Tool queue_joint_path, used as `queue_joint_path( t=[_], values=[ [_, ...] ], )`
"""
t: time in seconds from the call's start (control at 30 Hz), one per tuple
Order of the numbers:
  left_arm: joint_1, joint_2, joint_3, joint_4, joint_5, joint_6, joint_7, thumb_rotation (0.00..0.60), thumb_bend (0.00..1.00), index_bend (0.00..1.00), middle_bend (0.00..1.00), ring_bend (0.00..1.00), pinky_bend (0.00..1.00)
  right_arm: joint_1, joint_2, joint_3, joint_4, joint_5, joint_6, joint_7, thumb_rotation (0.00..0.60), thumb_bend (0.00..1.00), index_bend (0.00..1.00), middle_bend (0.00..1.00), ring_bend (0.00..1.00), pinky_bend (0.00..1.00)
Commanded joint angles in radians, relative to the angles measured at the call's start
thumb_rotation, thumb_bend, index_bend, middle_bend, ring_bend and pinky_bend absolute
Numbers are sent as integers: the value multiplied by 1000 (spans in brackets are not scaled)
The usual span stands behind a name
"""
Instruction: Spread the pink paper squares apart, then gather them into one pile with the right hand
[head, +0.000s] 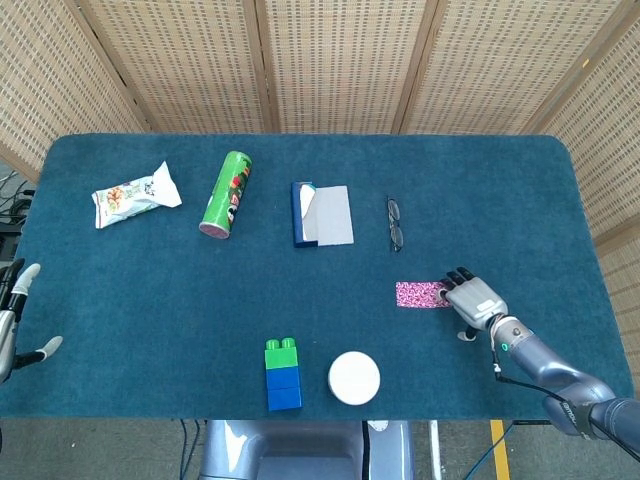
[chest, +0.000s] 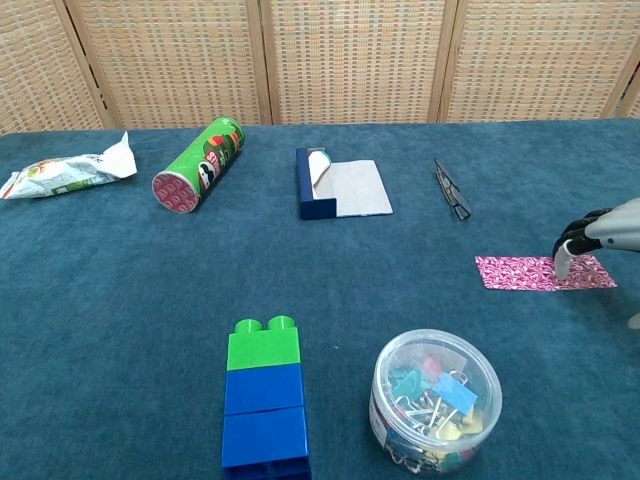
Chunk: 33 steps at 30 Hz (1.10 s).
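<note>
The pink patterned paper squares lie as one overlapping strip on the blue cloth at the right, also visible in the chest view as the pink strip. My right hand is palm down at the strip's right end, its fingertips touching the paper without gripping it. In the chest view only part of the right hand shows at the frame's edge. My left hand hangs at the table's left edge, fingers apart and holding nothing.
A green and blue brick stack and a round tub of binder clips stand near the front edge. Farther back lie glasses, a notebook, a green can and a snack bag.
</note>
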Motion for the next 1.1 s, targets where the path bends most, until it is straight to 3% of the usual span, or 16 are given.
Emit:
queue_joint_path(
  t=[0.03,0.93,1.1],
  values=[
    [-1,-1,0,-3,2,1,3,600,175,36,0,0,0,-7,7,-5,3,2,3,3,600,232,253,153,0,11],
    [6,-1,1,-11,4,14,14,600,175,36,0,0,0,-19,15,3,55,-3,8,45,600,231,257,157,0,11],
    [4,-1,1,-8,6,11,10,600,175,36,0,0,0,-15,26,9,26,-12,21,39,600,232,257,157,0,10]
  ],
)
